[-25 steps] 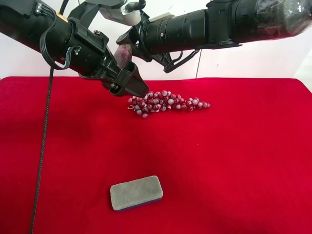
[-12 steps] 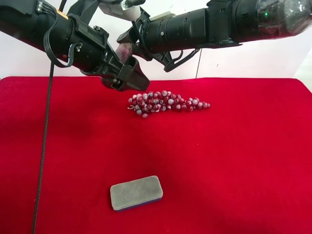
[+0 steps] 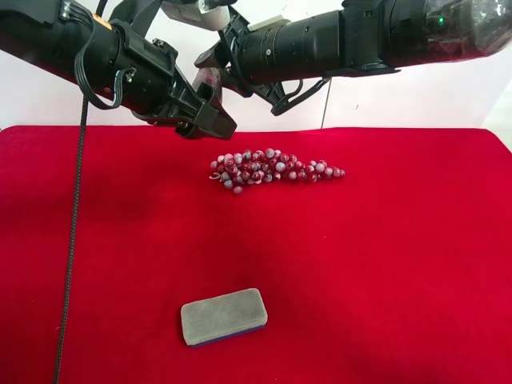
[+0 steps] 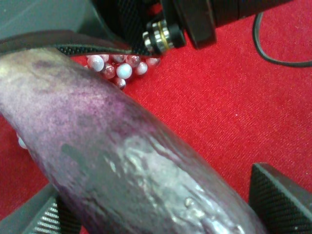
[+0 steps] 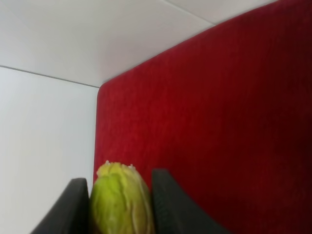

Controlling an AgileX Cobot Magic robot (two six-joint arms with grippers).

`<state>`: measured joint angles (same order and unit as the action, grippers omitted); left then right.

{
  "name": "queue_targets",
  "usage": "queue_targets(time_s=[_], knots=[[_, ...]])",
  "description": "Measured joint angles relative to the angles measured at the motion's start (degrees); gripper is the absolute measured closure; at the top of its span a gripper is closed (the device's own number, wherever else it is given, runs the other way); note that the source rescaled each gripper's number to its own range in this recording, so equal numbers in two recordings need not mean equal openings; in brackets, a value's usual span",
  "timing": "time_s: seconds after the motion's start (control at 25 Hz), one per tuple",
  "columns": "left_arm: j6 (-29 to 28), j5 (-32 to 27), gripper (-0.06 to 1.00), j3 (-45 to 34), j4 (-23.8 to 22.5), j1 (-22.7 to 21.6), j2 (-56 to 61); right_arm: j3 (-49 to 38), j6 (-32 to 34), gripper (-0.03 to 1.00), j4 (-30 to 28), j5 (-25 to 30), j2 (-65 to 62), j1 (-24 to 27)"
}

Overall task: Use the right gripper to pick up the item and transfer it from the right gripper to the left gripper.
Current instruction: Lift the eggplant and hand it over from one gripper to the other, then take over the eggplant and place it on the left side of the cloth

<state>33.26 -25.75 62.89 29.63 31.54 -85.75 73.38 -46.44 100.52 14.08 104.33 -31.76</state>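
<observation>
The item, a dark purple-brown eggplant toy point(image 3: 209, 81), hangs in the air above the red table. My right gripper point(image 3: 214, 66), on the glossy arm, is shut on it. In the right wrist view the pale yellow-green tip point(image 5: 122, 200) sits pinched in the right gripper point(image 5: 119, 179). My left gripper point(image 3: 210, 108), on the matte arm with the orange mark, is right at the eggplant from below. In the left wrist view the purple body point(image 4: 122, 156) fills the space in the left gripper point(image 4: 165, 204). Both fingers are against the eggplant.
A cluster of red-grey grapes point(image 3: 272, 170) lies on the red cloth point(image 3: 384, 256) just below the grippers, and it also shows in the left wrist view point(image 4: 117, 66). A grey eraser point(image 3: 223, 316) lies near the front. A loose black cable point(image 3: 74, 240) hangs at the view's left.
My left gripper has closed on the eggplant and now has it between its fingers. The right gripper has held the eggplant almost still.
</observation>
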Motion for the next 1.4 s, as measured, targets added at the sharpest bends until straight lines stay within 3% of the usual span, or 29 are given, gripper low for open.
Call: queue_targets(time_s=[0.92, 1.0, 1.04, 1.08, 1.16, 1.2, 1.28, 1.4], knots=[[0.0, 0.0, 0.56, 0.0, 0.0, 0.0, 0.0, 0.0, 0.0, 0.96, 0.0, 0.2, 0.0, 0.0], [0.3, 0.3, 0.58, 0.1, 0.3, 0.0, 0.0, 0.0, -0.1, 0.86, 0.0, 1.3, 0.0, 0.0], [0.4, 0.7, 0.72, 0.2, 0.5, 0.2, 0.0, 0.0, -0.1, 0.74, -0.1, 2.8, 0.1, -0.1], [0.5, 0.4, 0.79, 0.2, 0.1, 0.2, 0.1, 0.0, -0.1, 0.59, -0.2, 3.4, 0.1, -0.1], [0.5, 1.0, 0.82, 0.2, 0.1, 0.2, 0.0, 0.0, -0.1, 0.25, -0.1, 4.9, 0.0, -0.1], [0.5, 1.1, 0.82, 0.2, 0.1, 0.2, 0.0, 0.0, -0.2, 0.14, -0.1, 5.7, 0.0, -0.1], [0.5, 1.5, 0.83, 0.2, 0.1, 0.2, 0.0, 0.0, -0.3, 0.03, -0.2, 6.2, 0.0, -0.1], [0.6, 1.5, 0.84, 0.2, 0.1, 0.2, 0.0, 0.0, -0.3, -0.02, -0.3, 6.3, 0.0, -0.1]])
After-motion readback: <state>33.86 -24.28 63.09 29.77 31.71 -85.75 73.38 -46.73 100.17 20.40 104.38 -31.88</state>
